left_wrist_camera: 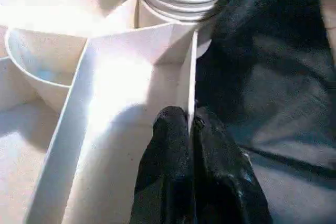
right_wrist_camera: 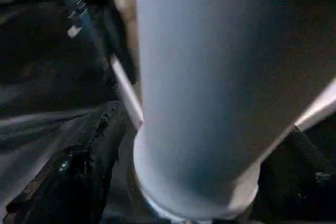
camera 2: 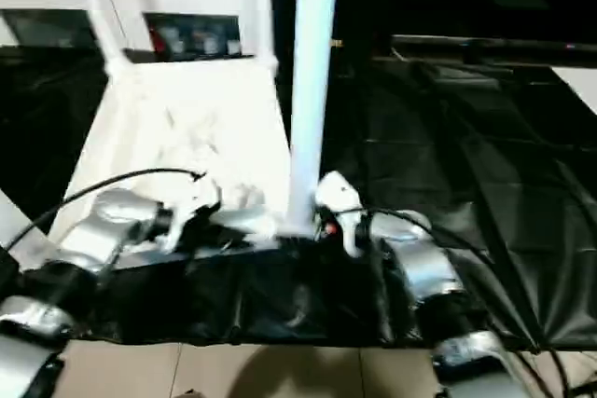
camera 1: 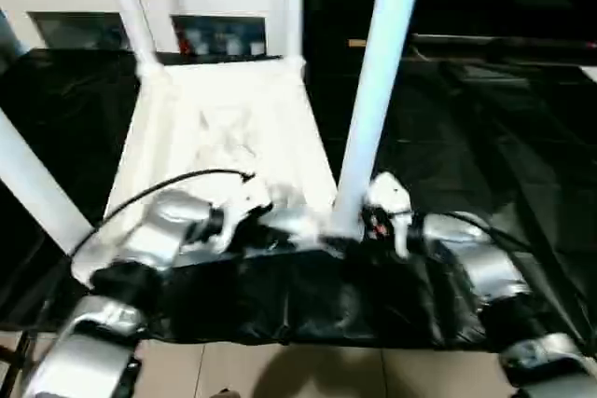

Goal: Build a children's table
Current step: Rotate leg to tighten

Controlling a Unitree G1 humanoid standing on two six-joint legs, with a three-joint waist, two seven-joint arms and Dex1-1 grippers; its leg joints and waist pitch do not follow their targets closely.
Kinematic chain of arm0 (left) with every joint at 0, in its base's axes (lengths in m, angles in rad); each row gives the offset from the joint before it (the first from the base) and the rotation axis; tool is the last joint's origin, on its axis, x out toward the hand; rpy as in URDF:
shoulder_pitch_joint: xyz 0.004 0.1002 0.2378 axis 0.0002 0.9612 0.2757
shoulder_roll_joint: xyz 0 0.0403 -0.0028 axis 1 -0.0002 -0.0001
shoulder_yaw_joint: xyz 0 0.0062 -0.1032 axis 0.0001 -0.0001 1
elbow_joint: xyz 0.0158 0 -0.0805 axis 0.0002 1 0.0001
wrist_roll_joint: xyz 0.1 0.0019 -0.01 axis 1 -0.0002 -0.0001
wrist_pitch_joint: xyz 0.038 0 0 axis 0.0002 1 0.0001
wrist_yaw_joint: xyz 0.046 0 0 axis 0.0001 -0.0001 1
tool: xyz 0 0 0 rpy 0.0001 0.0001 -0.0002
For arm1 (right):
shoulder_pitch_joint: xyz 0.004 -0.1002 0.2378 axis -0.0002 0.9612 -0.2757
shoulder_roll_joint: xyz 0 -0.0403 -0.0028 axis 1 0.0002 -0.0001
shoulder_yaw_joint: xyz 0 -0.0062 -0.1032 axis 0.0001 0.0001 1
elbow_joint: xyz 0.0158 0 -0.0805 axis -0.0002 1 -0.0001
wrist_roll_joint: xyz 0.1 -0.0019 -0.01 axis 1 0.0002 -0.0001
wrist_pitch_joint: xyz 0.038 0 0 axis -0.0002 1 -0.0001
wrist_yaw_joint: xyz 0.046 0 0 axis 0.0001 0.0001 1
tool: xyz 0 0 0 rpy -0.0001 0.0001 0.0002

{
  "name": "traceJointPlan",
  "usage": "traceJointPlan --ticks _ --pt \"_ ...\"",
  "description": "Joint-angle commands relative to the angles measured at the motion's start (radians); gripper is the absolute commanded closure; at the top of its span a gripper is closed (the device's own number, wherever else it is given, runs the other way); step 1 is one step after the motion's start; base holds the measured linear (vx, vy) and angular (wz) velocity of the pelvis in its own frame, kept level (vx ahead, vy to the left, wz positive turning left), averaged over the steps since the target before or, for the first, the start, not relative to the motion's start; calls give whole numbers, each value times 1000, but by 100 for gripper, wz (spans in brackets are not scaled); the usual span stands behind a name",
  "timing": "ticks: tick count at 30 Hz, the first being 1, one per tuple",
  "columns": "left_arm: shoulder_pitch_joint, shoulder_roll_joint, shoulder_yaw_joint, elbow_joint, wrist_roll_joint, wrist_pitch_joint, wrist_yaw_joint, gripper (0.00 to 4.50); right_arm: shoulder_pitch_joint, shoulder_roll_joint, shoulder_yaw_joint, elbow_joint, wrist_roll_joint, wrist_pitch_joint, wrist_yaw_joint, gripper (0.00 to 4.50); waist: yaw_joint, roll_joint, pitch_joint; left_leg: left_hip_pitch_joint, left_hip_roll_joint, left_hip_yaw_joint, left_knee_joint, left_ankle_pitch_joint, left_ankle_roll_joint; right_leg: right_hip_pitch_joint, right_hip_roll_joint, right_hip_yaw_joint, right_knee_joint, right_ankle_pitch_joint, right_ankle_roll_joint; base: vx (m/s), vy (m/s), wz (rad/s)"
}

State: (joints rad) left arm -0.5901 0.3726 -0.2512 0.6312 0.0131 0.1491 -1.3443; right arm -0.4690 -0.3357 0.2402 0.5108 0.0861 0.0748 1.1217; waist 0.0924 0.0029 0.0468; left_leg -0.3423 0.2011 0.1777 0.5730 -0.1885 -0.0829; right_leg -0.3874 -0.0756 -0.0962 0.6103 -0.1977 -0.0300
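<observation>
Tabletop (camera 1: 224,137): one, upside down on black sheet (camera 1: 485,165), ribs up.
Legs: four standing in corner sockets; nearest leg (camera 1: 373,90) by right gripper.
Left gripper (left_wrist_camera: 190,129): pinched closed on tabletop's edge wall.
Right gripper (camera 1: 373,221): fingers spread around nearest leg's base; contact unclear.

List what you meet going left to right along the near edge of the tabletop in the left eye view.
Near-left leg → left gripper, pinching the tabletop rim → near-right leg → right gripper.
</observation>
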Motion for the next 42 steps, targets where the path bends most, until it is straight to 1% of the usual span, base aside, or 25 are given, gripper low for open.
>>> traceJointPlan --ticks 1,2,5,7,10,15,16,17,18,19,20,21,22,23,25,28,29,30,32,34,35,38,39,40,42 --pt "12 -23 -18 -32 -76 -10 -92 450 -3 -6 48 -8 6 17 76 110 1 -16 -53 -6 37 -6 -59 -165 84 46 -78 60 -85 -283 -162 0 0 0" --pt "12 -16 -20 -33 -77 -10 -108 450 -5 -7 52 -7 8 15 88 110 2 -17 -53 -4 38 -6 -60 -167 81 44 -79 61 -86 -287 -162 0 0 0" --pt "11 -6 -23 -31 -78 -16 -136 450 -9 -8 55 -12 24 30 121 144 4 -20 -53 -5 36 -6 -60 -162 78 46 -79 60 -85 -286 -161 0 0 0" --pt "10 0 -22 -31 -80 -15 -155 450 -10 -6 58 -19 32 39 142 153 5 -17 -53 -5 37 -7 -60 -158 76 45 -79 60 -84 -283 -162 0 0 0" --pt "9 4 -22 -32 -78 -11 -161 450 -9 0 57 -23 39 45 150 170 6 -19 -54 -5 37 -7 -60 -150 74 45 -79 60 -81 -266 -167 0 0 0" --pt "-4 -6 -10 -8 -50 3 -83 450 21 20 35 -55 60 70 116 177 9 -17 -54 -4 37 -6 -59 -146 69 45 -79 61 -81 -252 -170 0 0 0" --pt "-20 -25 0 22 -22 5 6 450 32 46 5 -50 49 70 18 177 7 -16 -52 -5 36 -6 -61 -152 63 44 -79 61 -85 -270 -163 0 0 0" --pt "-20 -25 0 22 -22 5 6 450 32 46 5 -50 49 70 18 177 7 -16 -52 -5 36 -6 -61 -152 63 44 -79 61 -85 -270 -163 0 0 0" --pt "-37 -56 18 43 -10 25 96 450 24 82 -26 -17 2 71 -146 178 7 -11 -50 -2 35 -9 -63 -172 46 44 -82 61 -90 -321 -150 0 0 0" --pt "-37 -57 19 43 -9 26 99 450 24 83 -27 -15 0 71 -152 178 4 -13 -50 -2 35 -10 -64 -175 36 42 -80 60 -90 -328 -148 0 0 0" --pt "-51 -87 29 56 7 38 188 450 11 120 -53 25 -30 74 -285 178 0 -13 -49 -1 34 -12 -67 -193 25 43 -82 59 -93 -357 -142 0 0 0" --pt "-56 -104 32 58 11 49 222 450 4 143 -67 46 -40 82 -356 178 -7 -10 -50 0 33 -13 -66 -199 13 42 -82 60 -93 -363 -141 0 0 0" --pt "-57 -122 33 55 13 58 249 450 -2 167 -83 63 -41 92 -416 178 -14 -14 -48 -1 30 -13 -67 -211 9 43 -81 59 -97 -389 -134 0 0 0" --pt "-57 -126 34 54 13 60 256 450 -3 171 -86 65 -41 94 -425 178 -14 -14 -48 -1 30 -13 -67 -211 9 43 -81 59 -97 -389 -134 0 0 0" --pt "-57 -183 32 45 22 83 335 450 -22 248 -123 105 -43 117 -585 178 -24 -12 -50 -3 28 -13 -64 -195 19 43 -80 61 -100 -380 -129 0 0 0" --pt "-55 -238 30 47 23 90 386 450 -34 317 -116 130 -77 112 -705 178 -31 -10 -52 -4 27 -13 -64 -181 21 43 -78 60 -97 -345 -137 0 0 0" --pt "-55 -247 25 49 28 86 395 450 -33 331 -108 130 -83 98 -710 178 -33 -9 -53 -4 26 -11 -63 -179 27 43 -77 61 -96 -330 -139 0 0 0" --pt "-54 -252 20 50 33 82 397 450 -32 339 -104 127 -89 87 -716 143 -33 -8 -52 -5 27 -11 -64 -182 31 43 -77 61 -96 -323 -140 0 0 0" --pt "-53 -255 14 51 36 78 400 450 -32 349 -110 123 -83 74 -711 108 -34 -7 -52 -4 27 -10 -64 -191 38 43 -76 61 -96 -316 -143 0 0 0" --pt "-47 -249 8 42 33 79 388 450 -38 343 -122 124 -66 67 -691 99 -34 -6 -51 -4 27 -10 -65 -198 40 43 -76 61 -97 -321 -143 0 0 0" --pt "-39 -229 3 32 35 67 358 450 -44 316 -123 122 -60 52 -652 87 -34 -10 -51 -4 28 -10 -65 -203 43 44 -77 61 -97 -325 -142 0 0 0" --pt "-25 -190 0 17 27 43 288 450 -45 259 -107 111 -52 31 -542 59 -32 -9 -55 -8 29 -10 -62 -180 55 48 -78 62 -91 -275 -154 0 0 0" --pt "-25 -189 0 17 26 43 287 450 -45 258 -106 111 -52 31 -539 59 -32 -8 -56 -8 30 -9 -60 -166 65 48 -77 63 -87 -237 -166 0 0 0" --pt "-20 -170 -3 14 21 28 250 450 -40 229 -95 99 -41 32 -468 59 -32 -8 -56 -7 30 -7 -59 -159 69 47 -77 63 -87 -225 -170 0 0 0" --pt "-16 -153 -4 11 13 10 210 450 -34 197 -80 84 -30 41 -387 59 -26 -12 -57 -9 29 -7 -58 -138 87 52 -77 63 -81 -190 -184 0 0 0"
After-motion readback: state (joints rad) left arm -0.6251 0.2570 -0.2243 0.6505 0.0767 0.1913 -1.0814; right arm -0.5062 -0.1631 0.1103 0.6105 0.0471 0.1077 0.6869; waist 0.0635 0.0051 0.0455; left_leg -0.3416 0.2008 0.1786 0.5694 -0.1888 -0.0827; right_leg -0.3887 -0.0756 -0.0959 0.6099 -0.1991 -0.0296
